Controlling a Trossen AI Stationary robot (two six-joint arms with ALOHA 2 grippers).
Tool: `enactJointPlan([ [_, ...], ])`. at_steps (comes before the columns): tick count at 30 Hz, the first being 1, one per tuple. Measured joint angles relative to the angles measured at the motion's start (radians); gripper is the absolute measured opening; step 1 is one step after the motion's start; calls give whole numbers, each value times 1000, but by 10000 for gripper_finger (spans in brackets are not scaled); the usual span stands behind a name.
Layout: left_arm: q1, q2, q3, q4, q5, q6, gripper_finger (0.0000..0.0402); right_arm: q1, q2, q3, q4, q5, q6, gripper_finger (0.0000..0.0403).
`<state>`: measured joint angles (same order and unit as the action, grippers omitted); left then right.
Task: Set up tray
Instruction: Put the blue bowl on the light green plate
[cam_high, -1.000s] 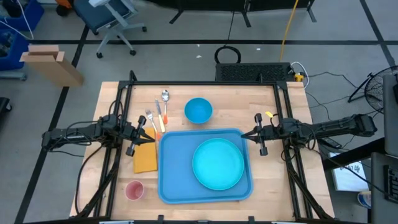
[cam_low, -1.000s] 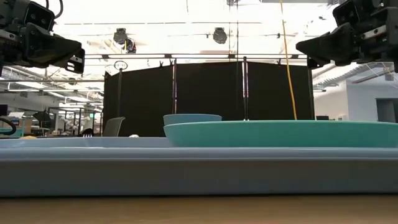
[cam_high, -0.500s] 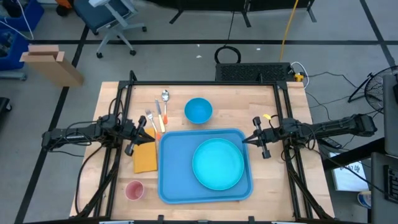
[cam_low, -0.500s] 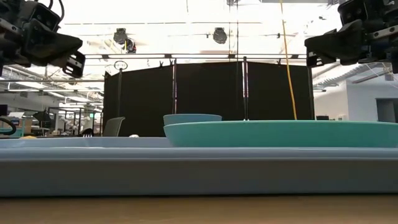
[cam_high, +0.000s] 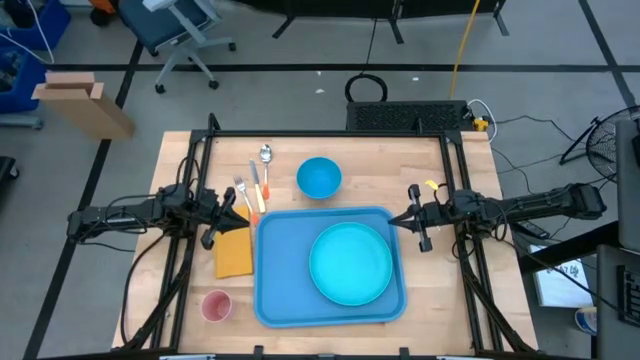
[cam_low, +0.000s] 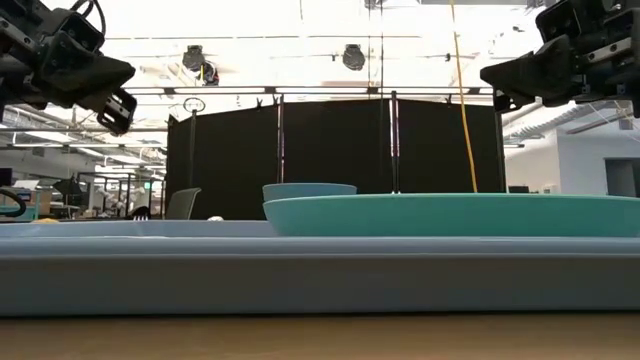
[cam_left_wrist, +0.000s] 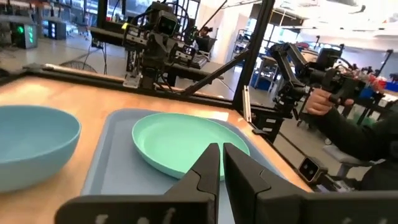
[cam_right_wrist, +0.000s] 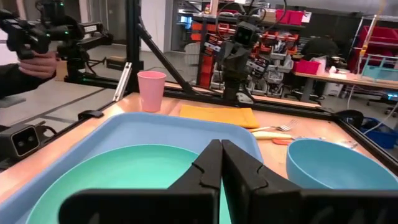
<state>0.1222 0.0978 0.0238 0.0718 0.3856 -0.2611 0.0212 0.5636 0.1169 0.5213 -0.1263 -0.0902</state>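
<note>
Two arms raised above bench (cam_high: 440, 160), empty. Left gripper (cam_high: 212, 216) fingers pressed nearly together, just beside tray (cam_high: 285, 260) on napkin (cam_high: 233, 255) side; right gripper (cam_high: 416, 218) fully closed at opposite rim. Tray flat mid-bench, teal plate (cam_high: 350, 263) on it, blue bowl (cam_high: 319, 177) just beyond.

Grey floor (cam_high: 300, 45) around my table, dark tape lines crossing it. Blue office chair (cam_high: 175, 22) upper left of high view, cardboard box (cam_high: 80, 100) at left edge below it. Black partition panels (cam_low: 330, 150) centre of low view, bright ceiling lights (cam_low: 300, 20) above. Yellow cable (cam_high: 463, 35) hangs upper right.
</note>
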Motion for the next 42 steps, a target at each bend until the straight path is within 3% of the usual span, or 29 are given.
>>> enactJointPlan([
  [4,0,0,0,-21,-7,-53,21,0,0,0,1,-1,0,0],
  [9,2,11,0,-17,-237,-142,21,0,0,0,2,0,-18,0],
  [14,19,111,40,-47,-294,-86,21,0,0,0,3,1,-61,0],
  [21,29,433,314,-138,-367,30,21,0,0,0,3,1,-102,0],
  [32,30,1072,803,-267,-422,367,21,0,0,0,2,-4,-105,0],
  [35,31,1205,951,-348,-386,433,22,0,0,0,-3,-4,-105,0],
  [38,31,1317,1090,-468,-288,519,36,0,0,0,-10,-4,-105,0],
  [42,30,1448,1240,-609,-248,596,100,0,0,0,-8,-5,-96,0],
])
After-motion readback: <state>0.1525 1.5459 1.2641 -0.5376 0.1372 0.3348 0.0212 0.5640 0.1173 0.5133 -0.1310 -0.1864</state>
